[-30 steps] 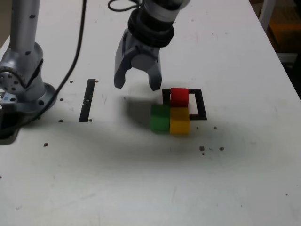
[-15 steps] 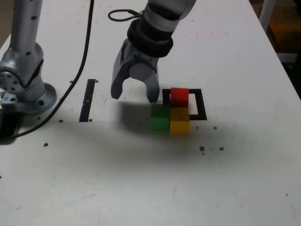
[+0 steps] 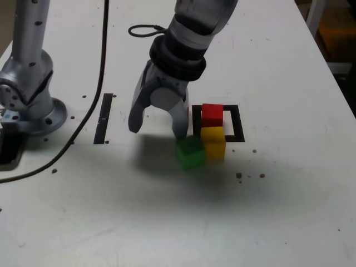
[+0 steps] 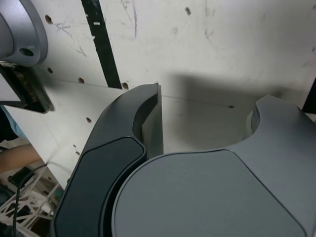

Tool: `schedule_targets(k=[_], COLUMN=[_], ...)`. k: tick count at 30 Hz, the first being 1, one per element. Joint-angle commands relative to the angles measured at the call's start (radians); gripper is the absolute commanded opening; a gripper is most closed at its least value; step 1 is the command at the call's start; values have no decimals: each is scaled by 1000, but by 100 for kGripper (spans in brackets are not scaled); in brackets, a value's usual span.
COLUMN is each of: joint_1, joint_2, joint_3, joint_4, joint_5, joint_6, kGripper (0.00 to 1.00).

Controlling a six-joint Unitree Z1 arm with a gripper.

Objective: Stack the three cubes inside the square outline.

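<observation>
In the exterior view the red cube (image 3: 212, 114) sits inside the square outline (image 3: 238, 125), against its left side. The yellow cube (image 3: 213, 143) lies just in front of it, over the outline's front edge. The green cube (image 3: 191, 153) lies twisted at the yellow cube's left, on bare table. My gripper (image 3: 157, 127) is open and low over the table left of the cubes. One fingertip (image 3: 181, 130) touches the green cube's back edge. The wrist view shows only the open gripper (image 4: 207, 116) over bare table, with no cube in it.
A straight black tape strip (image 3: 103, 118) lies left of the gripper, also seen as the tape strip (image 4: 101, 44) in the wrist view. The arm's base (image 3: 30, 94) and its cable (image 3: 83, 89) take up the exterior view's left. Small dark specks (image 3: 239, 176) dot the table.
The gripper has come down and forward toward the cubes, staying open. Its right finger has pushed the green cube forward and turned it. Red and yellow have not moved.
</observation>
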Motion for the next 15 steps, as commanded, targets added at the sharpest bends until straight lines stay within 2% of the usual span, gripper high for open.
schedule_targets(k=[1, 11, 15], joint_1=[-13, -146, -181], joint_2=[-1, -4, -6], joint_3=[7, -3, -32], joint_4=[2, -28, -33], joint_5=[-12, -122, -137], joint_6=[1, 6, 5], kGripper=[69, 69, 69])
